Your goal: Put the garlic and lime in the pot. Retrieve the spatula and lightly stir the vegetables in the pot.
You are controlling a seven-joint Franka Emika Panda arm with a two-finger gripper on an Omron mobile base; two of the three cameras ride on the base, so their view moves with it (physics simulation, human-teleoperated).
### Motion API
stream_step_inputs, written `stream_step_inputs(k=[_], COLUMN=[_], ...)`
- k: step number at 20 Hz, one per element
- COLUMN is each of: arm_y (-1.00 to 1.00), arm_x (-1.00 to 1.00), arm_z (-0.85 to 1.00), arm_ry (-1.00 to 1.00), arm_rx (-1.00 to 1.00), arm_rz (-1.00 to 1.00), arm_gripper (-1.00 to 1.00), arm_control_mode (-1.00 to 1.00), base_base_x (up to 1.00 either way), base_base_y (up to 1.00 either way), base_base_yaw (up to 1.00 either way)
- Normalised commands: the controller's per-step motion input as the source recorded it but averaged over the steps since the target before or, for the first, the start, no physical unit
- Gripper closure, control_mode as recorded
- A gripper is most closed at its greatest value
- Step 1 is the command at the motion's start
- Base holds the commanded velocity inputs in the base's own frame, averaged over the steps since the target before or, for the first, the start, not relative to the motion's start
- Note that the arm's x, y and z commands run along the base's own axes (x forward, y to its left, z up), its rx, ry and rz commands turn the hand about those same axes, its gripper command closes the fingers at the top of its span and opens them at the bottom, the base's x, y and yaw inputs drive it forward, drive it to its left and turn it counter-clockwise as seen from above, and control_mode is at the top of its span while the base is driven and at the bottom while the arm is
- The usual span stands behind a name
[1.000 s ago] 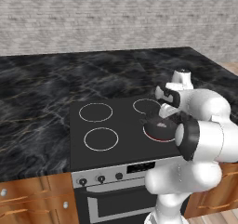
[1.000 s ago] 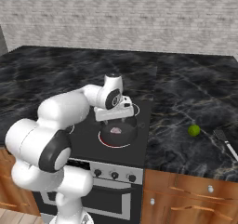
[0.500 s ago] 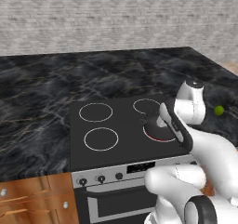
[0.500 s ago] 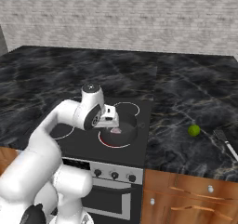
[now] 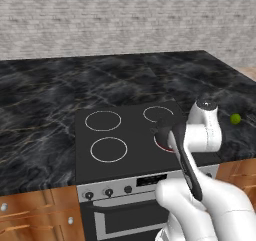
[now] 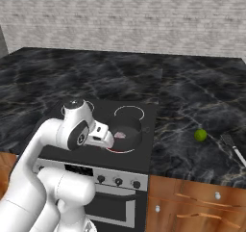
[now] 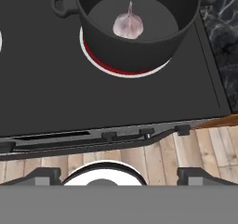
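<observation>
Left base view
- Arm: rising from the lower right, bent over the front right corner of the stove (image 5: pixel 125 135).
- Pot (image 5: pixel 161 135): on the front right burner, mostly hidden behind the arm, just a dark edge showing.
- Lime (image 5: pixel 235 118): sitting on the dark marble desk (image 5: pixel 50 95), to the right of the stove, well apart from the pot.
- Burners: two white rings on the left side of the stove are bare, and the back right ring is partly in sight.

Right base view
- Hand (image 6: pixel 106 138): low over the front of the stove, just beside the pot's near left side, touching nothing that I can make out.
- Pot (image 6: pixel 132 135): on the front right burner, red ring glowing under it.
- Garlic (image 6: pixel 120 135): pale bulb lying inside the pot.
- Lime (image 6: pixel 200 135): out on the desk to the right, between the stove and the spatula (image 6: pixel 233 147).
- Spatula: flat on the desk near the right edge of the picture, beyond the lime.

Hand view
- Hand (image 7: pixel 109 174): fingers (image 7: pixel 44 175) spread wide at the bottom corners, nothing between them.
- Pot (image 7: pixel 139 46): at the top, red and white ring peeking out beneath it.
- Garlic (image 7: pixel 128 25): resting on the pot's floor, tip pointing up in the picture.
- Below: the stove's front edge and a wooden floor (image 7: pixel 186 148).
</observation>
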Motion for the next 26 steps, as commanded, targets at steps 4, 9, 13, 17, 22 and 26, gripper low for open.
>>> stream_step_inputs(k=[4, 9, 13, 17, 22, 26], arm_y=[-0.04, 0.0, 0.0, 0.0, 0.0, 0.0], arm_x=[-0.02, -0.01, -0.04, 0.0, 0.0, 0.0], arm_z=[0.08, 0.0, 0.0, 0.0, 0.0, 0.0], arm_ry=[0.01, 0.0, 0.0, 0.0, 0.0, 0.0], arm_rx=[0.0, 0.0, 0.0, 0.0, 0.0, 0.0], arm_rz=[-0.08, 0.0, 0.0, 0.0, 0.0, 0.0], arm_gripper=[-1.0, -1.0, -1.0, -1.0, -1.0, -1.0], arm_control_mode=[-1.0, -1.0, 1.0, 1.0, 1.0, 1.0], base_base_x=[0.0, 0.0, -0.26, -0.34, -0.07, 0.11], base_base_y=[0.0, 0.0, -0.09, -0.35, -0.82, -1.0], base_base_yaw=[0.0, 0.0, -0.01, -0.01, -0.08, -0.1])
